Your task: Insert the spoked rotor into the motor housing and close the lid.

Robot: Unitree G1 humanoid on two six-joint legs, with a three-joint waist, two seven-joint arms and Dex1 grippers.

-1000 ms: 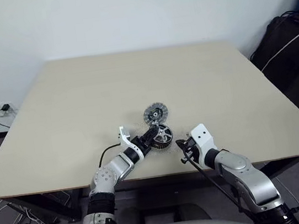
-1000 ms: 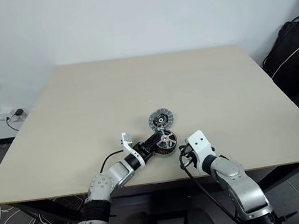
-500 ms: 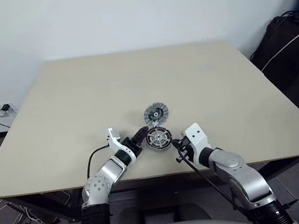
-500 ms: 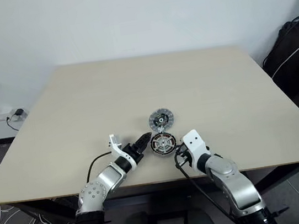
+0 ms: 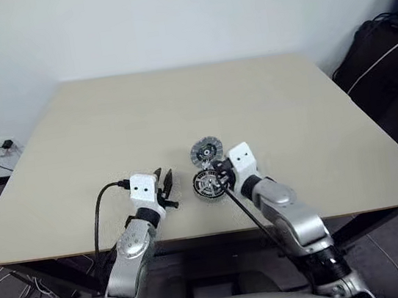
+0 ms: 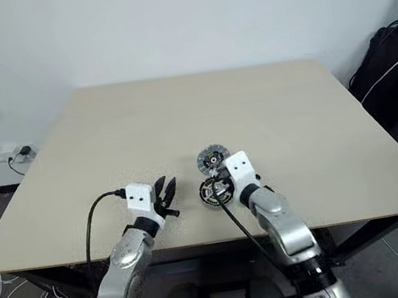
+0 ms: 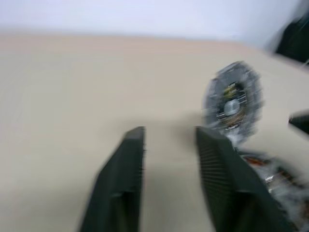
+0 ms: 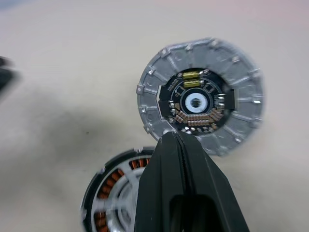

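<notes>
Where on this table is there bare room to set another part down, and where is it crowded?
Bare: the table's whole far half beyond the round finned disc, plus both side stretches. Crowded: the near edge's middle, where the disc, the copper-wound housing, the left gripper and the right gripper cluster.

The counter (image 5: 267, 102) is a plain pale beige with no pattern. On it, the motor housing (image 8: 113, 193) has a dark rim, orange-copper windings set in a ring, and a pale grey-white centre. Just beside it lies a silver-grey disc (image 8: 200, 101) with a segmented metallic outer ring, a black inner ring carrying small gold and copper-coloured parts, and a white hub. The fingers (image 7: 120, 188) of the left gripper (image 5: 165, 186) are matt black on a white wrist block; the right gripper (image 8: 179, 145) is black too, behind a white block with two dark dots.
</notes>
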